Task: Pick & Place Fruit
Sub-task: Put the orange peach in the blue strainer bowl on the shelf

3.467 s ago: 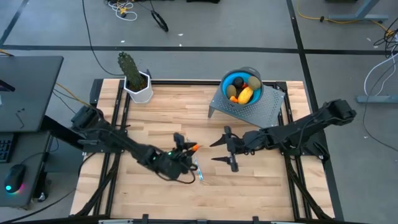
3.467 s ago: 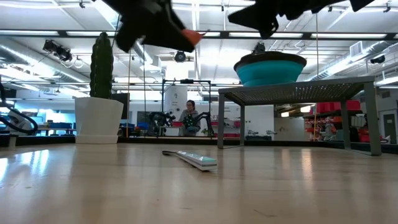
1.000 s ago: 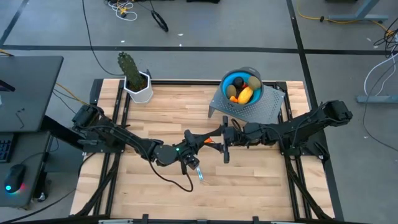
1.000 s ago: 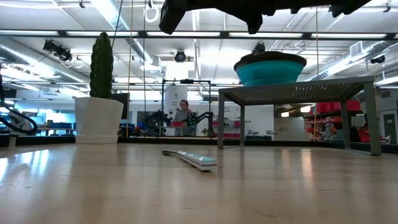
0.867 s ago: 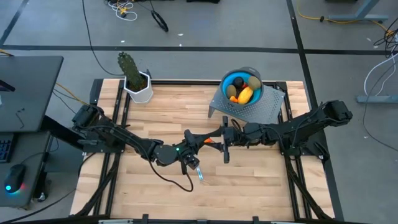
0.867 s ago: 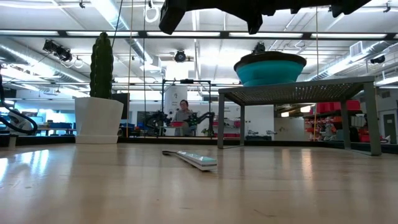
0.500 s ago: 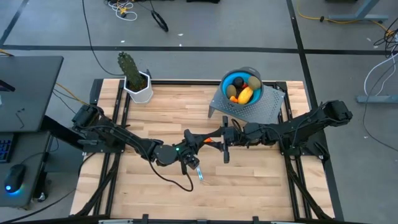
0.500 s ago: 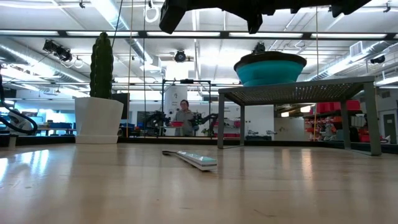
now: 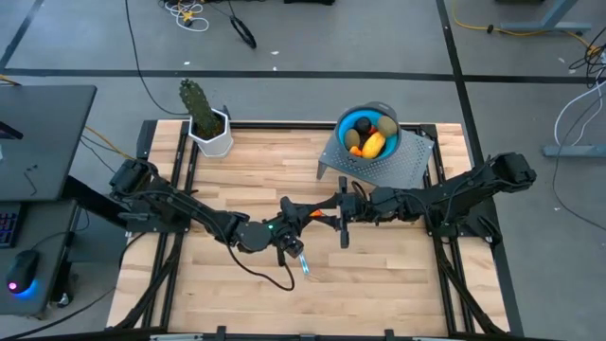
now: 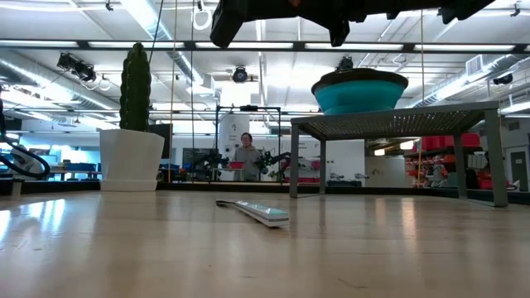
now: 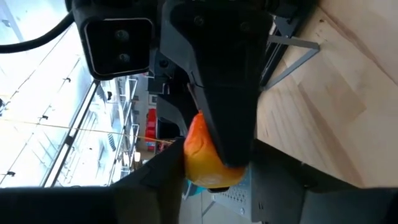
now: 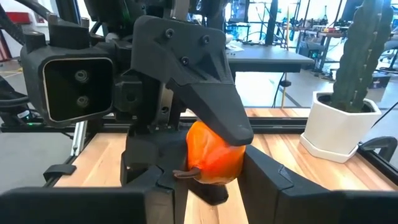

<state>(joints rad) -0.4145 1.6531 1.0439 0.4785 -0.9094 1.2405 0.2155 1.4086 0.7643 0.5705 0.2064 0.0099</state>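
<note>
Light is bright and even from above. In the high view the table (image 9: 246, 175) shows soft, faint shadows under the arms. The low view looks into ceiling lamps (image 10: 157, 16); their glare whitens the room behind, and the arms overhead are black silhouettes. The near tabletop there is blurred and glossy with reflected light. In the left wrist view windows (image 11: 37, 93) blow out white. The right wrist view is sharp on the orange fruit (image 12: 211, 152), softer on the cactus (image 12: 364, 50).

A grey floor (image 9: 312, 47) with dark seams surrounds the wooden table (image 9: 256, 170), with loose cables (image 9: 185, 13) lying on it. Beyond the table edge, strip lights (image 10: 74, 45) line a high ceiling (a person (image 10: 246, 157) sits far back among benches).
</note>
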